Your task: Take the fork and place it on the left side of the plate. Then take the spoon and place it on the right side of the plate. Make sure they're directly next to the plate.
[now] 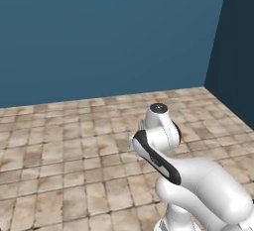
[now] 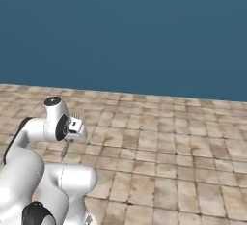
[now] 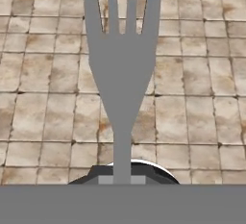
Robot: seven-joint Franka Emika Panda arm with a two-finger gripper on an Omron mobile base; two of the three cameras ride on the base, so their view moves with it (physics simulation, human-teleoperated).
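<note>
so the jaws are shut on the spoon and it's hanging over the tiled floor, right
Not the spoon. The hand view shows four tines on a thin handle, so it is the fork that the jaws are shut on. The rest holds: it hangs over the tiled floor, and the right base view shows it below the gripper.

Arm folded low, gripper (image 2: 67,144) apparently clamped, pointing down

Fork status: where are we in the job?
Done: the fork is picked up; the claw is shut on its handle, tines pointing away over the tiled floor. In the right base view the fork hangs below the claw, clear of the floor. In hand: carrying it. Left: set it down left of the plate, then the whole spoon step.
</note>
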